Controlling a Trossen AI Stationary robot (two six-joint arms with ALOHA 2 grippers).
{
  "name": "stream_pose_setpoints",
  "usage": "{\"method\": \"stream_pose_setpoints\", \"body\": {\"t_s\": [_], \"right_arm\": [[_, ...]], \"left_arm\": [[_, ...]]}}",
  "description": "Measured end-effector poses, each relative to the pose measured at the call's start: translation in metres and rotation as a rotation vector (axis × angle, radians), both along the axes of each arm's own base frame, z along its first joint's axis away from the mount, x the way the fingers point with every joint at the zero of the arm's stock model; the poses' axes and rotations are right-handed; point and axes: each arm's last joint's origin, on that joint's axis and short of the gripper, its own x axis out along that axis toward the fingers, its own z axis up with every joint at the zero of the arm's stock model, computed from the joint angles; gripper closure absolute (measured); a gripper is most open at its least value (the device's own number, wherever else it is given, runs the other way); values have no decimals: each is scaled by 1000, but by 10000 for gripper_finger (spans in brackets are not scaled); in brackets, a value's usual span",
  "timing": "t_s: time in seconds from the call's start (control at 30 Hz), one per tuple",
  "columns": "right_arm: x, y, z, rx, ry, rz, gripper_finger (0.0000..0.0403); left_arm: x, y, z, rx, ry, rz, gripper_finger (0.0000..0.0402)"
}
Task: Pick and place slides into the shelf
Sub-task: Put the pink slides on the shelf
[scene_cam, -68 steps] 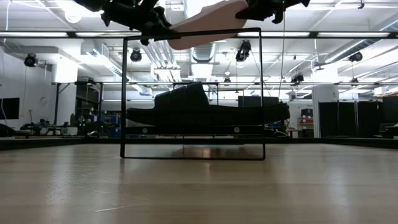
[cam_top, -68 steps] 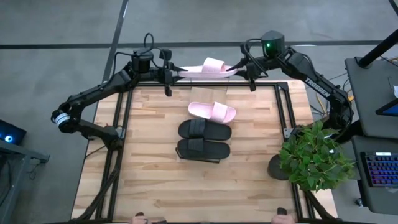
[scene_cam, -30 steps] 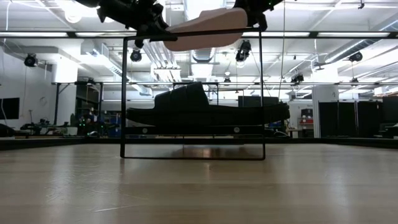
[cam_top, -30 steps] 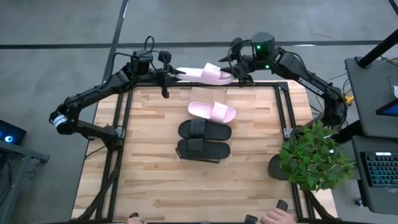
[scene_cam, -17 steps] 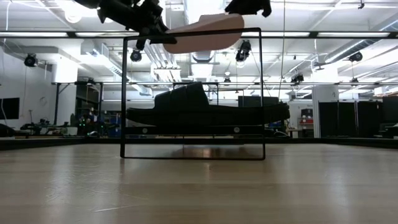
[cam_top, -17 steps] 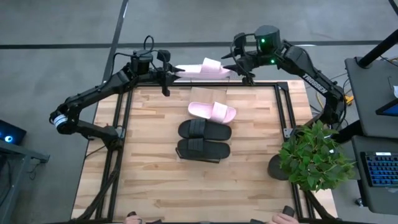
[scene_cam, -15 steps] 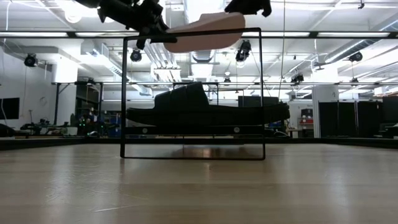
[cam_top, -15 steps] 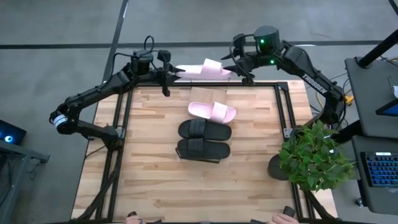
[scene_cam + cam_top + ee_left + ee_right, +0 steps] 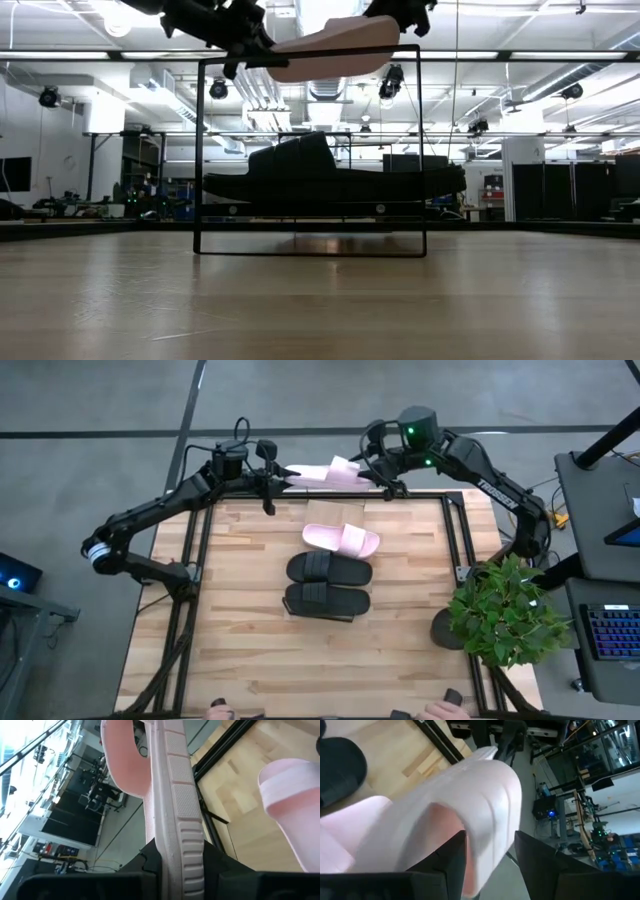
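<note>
Hanging in the air at the far edge of the table (image 9: 250, 620), a pale pink slide (image 9: 325, 473) sits just above the top bar of the shelf (image 9: 309, 52), its wire frame standing near the back of the table. The left gripper (image 9: 272, 476) has its jaws clamped on one end of the sole, which the left wrist view shows pinched edge-on between the two dark fingers. The right gripper (image 9: 378, 468) sits at the other end, by the strap; its jaws straddle the slide's rounded end, but whether they actually press on it I cannot tell. The slide looks like light foam, probably springy rather than stiff, so a long span held from one end may sag or twist; gripping the thick ribbed sole edge seems safer than the soft strap, which would likely fold. Nearer the middle of the table lie the other pink slide (image 9: 341, 539) and two black slides (image 9: 328, 583), side by side and untouched. A potted plant (image 9: 500, 615) stands at the table's right corner, well apart from the work.
</note>
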Motion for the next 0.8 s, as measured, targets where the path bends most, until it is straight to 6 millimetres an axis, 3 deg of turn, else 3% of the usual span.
{"method": "stream_pose_setpoints", "body": {"t_s": [0.23, 0.33, 0.5, 0.63, 0.7, 0.8], "right_arm": [[10, -7, -6, -8, -9, -5, 256], [12, -8, -8, -3, -4, -2, 290], [13, -8, -10, -11, -2, 40, 380], [13, -8, -10, -25, -2, 52, 391], [13, -9, -10, -26, -3, 50, 392], [13, -12, -12, -22, -4, 46, 393]], "left_arm": [[6, 6, -7, -11, 17, 7, 355], [6, 6, -7, -7, 14, 10, 355], [5, 5, -6, -6, 12, 11, 355], [4, 4, -4, -46, -9, 22, 355], [3, 4, -3, -113, -35, 44, 338], [-2, 4, 2, -186, -88, 76, 282]]}}
